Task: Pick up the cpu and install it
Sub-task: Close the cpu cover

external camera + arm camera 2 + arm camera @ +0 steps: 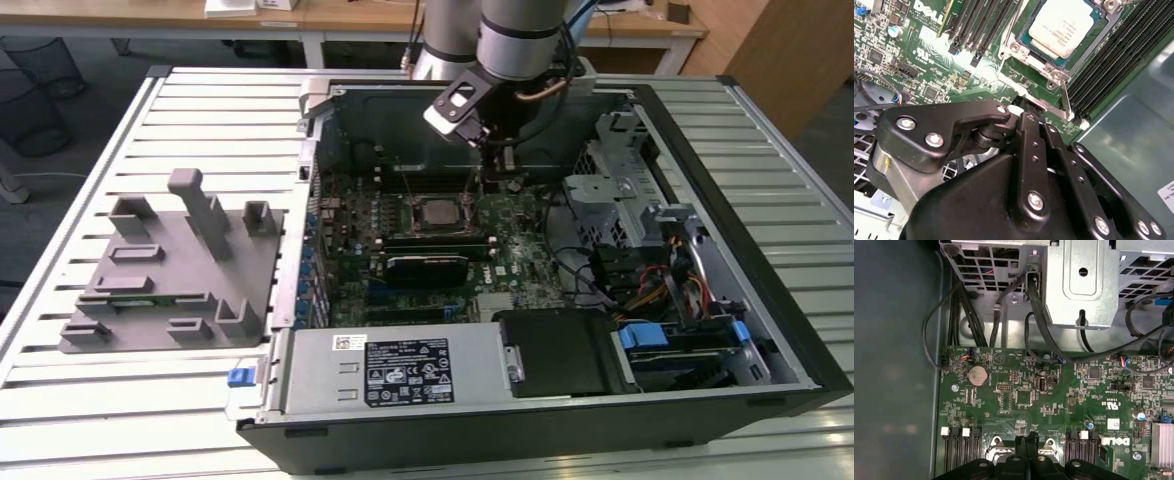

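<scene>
A pale slatted metal table point(134, 420) carries an open black desktop computer case point(534, 440), laid on its side so that its interior can be reached from above. The silver and grey robot arm point(514, 40) is lowered into the case from over its far wall. A grey moulded parts fixture point(160, 270) is set on the table at the exterior view's left, beside the case; nothing pale is seen on it. The green motherboard point(521, 230) is fixed flat to the case floor.

The black two-fingered gripper point(1029, 116) is held low over the board, its tips just beside the square silver metal socket frame point(1010, 50). In both wrist views the fingers are seen pressed together with nothing made out between them.

The cpu point(1064, 22), a small flat square chip with a silvery-white top, is seated within that frame, level and squared to it, so placement is judged to be done.
</scene>
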Robot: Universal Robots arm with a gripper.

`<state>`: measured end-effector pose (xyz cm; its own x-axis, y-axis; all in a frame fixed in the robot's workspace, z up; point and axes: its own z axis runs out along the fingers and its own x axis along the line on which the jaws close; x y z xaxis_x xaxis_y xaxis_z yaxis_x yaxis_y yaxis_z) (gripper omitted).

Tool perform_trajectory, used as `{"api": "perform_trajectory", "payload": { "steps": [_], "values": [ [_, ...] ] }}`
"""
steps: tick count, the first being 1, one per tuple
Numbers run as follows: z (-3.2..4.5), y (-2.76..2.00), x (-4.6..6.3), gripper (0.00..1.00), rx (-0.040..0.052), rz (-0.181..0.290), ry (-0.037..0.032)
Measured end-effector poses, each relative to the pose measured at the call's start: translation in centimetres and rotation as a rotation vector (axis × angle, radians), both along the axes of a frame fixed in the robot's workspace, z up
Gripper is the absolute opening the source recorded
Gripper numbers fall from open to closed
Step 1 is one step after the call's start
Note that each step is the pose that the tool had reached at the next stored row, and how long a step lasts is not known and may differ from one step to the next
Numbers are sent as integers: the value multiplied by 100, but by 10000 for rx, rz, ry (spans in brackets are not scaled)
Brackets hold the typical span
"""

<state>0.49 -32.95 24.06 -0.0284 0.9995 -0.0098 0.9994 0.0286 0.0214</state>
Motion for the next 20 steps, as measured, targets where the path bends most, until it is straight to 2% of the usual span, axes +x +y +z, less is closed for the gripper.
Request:
{"api": "perform_trajectory", "payload": {
  "steps": [9, 20],
  "values": [
    [-14, 0, -28, 11, 0, 0, -2],
    [-87, 0, -66, 11, 0, 0, -2]
  ]
}}
